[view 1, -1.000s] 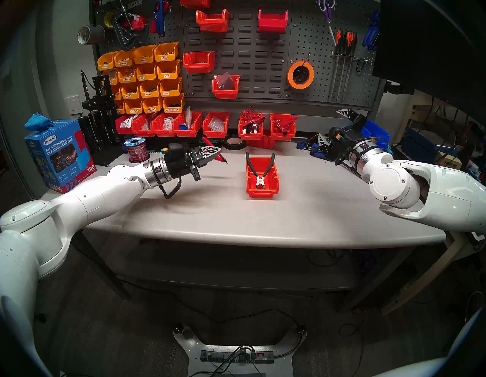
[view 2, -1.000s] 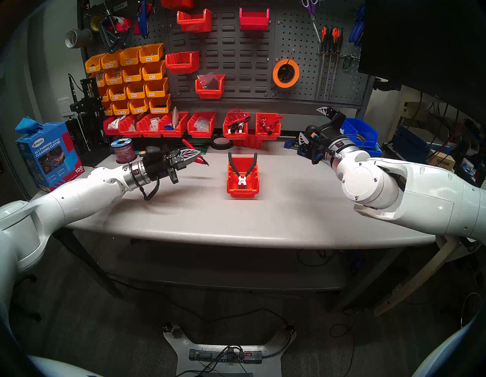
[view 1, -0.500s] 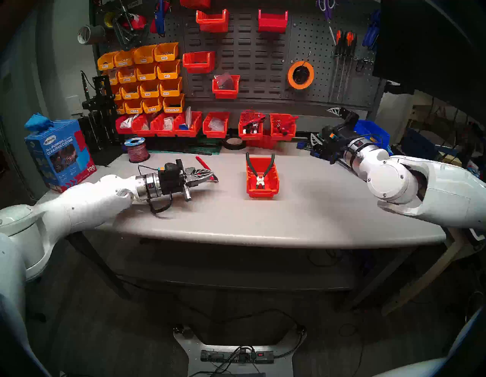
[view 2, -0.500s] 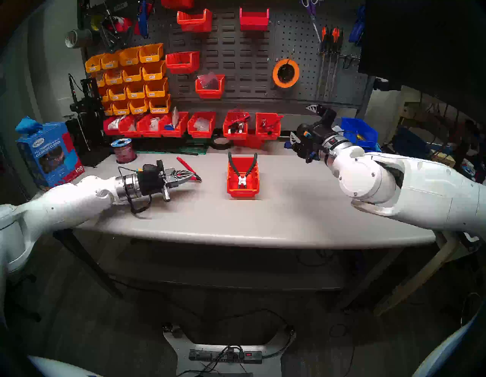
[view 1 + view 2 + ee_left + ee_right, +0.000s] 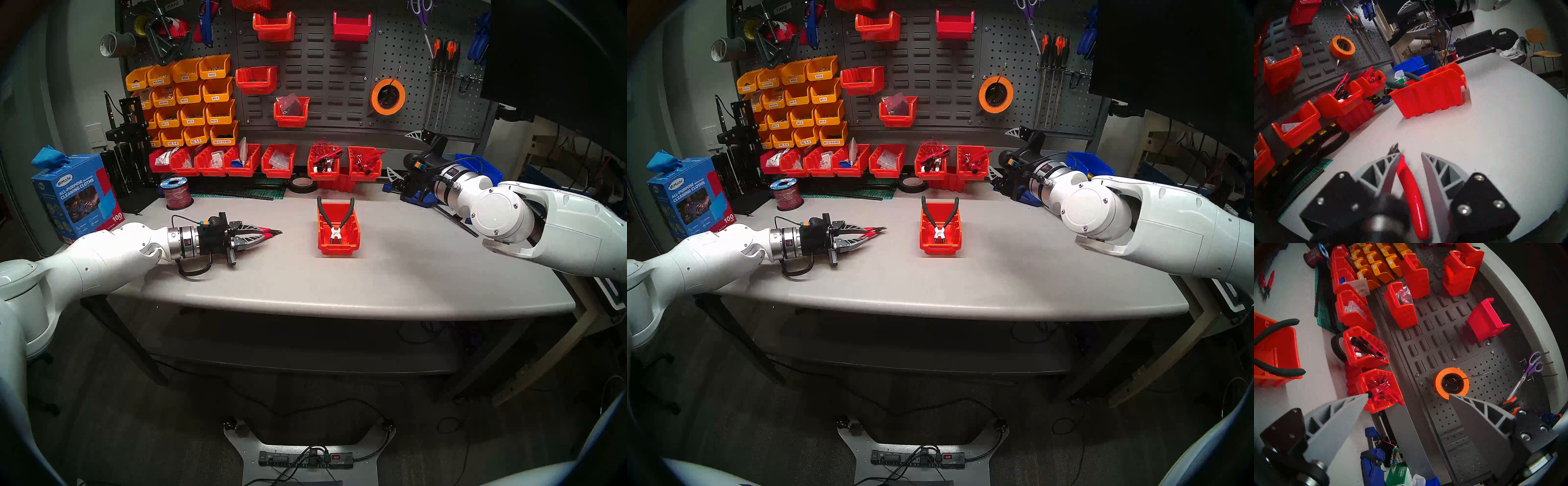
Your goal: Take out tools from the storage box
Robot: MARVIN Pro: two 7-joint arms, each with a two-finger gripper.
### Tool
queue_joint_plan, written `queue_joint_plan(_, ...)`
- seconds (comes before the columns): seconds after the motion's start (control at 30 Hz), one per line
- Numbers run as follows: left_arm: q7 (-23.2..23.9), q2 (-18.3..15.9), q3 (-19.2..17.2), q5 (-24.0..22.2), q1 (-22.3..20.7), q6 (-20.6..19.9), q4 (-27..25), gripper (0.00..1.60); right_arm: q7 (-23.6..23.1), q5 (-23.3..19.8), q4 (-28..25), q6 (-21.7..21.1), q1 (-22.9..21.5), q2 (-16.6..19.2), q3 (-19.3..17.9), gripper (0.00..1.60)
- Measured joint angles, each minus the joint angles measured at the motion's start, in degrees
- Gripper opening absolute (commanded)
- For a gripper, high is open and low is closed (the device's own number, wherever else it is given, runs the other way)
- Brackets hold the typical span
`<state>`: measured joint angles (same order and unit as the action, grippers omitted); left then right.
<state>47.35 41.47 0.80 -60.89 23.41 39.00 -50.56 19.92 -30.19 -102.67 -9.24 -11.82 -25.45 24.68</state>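
The red-orange storage box (image 5: 337, 250) (image 5: 939, 250) (image 5: 1427, 100) (image 5: 1288, 344) stands mid-table. Dark-green-handled pliers (image 5: 335, 233) (image 5: 939, 232) (image 5: 1413, 77) (image 5: 1279, 369) lie inside it, handles over the back rim. Left of the box, my left gripper (image 5: 271, 234) (image 5: 876, 232) (image 5: 1411, 153) lies low on the tabletop, fingers slightly parted. The red-handled flush cutters (image 5: 1412, 186) (image 5: 279, 232) (image 5: 1266, 282) rest between them, one handle against the left finger with a gap to the other finger. My right gripper (image 5: 405, 154) (image 5: 1003, 151) (image 5: 1407, 395) hangs wide open and empty at the back right.
Red bins (image 5: 278, 164) line the table's back edge under the pegboard. A black tape roll (image 5: 302, 185) and green cutting mat (image 5: 268, 193) lie behind the box. A wire spool (image 5: 176, 195) and blue cloth box (image 5: 76, 197) stand left. Blue bar clamps (image 5: 1373, 461) lie under my right gripper.
My left arm came down from above the table to its surface with the cutters, the wrist rolled over, and the fingers parted a little. My right gripper drifted left along the back.
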Motion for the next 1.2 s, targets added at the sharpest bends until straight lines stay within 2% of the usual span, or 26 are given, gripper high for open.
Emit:
queue_joint_plan(0.3,-1.2,-0.5,-0.4,-0.2,0.0,-0.4,-1.6,1.60,-4.5,-4.5,8.4,3.0,1.2,-6.7,-2.6,1.60)
queue_joint_plan(0.57,-1.9,-2.7,-1.7,-2.3,0.8,1.6,-5.7,1.60,-7.5,-8.0,13.6,4.5,3.5,-12.3,-3.1,1.60)
queue_joint_plan(0.83,-2.6,-6.1,-3.4,-5.4,2.0,5.2,-13.6,1.60,-10.0,-10.3,15.8,5.0,5.2,-16.3,-3.1,1.60)
queue_joint_plan(1.07,-3.6,-9.0,-4.2,-6.8,2.8,7.0,-19.2,1.60,-12.0,-11.8,16.3,4.6,5.6,-17.8,-2.9,1.60)
queue_joint_plan(1.2,-4.6,-10.2,-4.3,-7.0,3.2,7.6,-21.0,1.60,-12.7,-13.7,15.2,2.1,5.6,-17.8,-3.0,1.60)
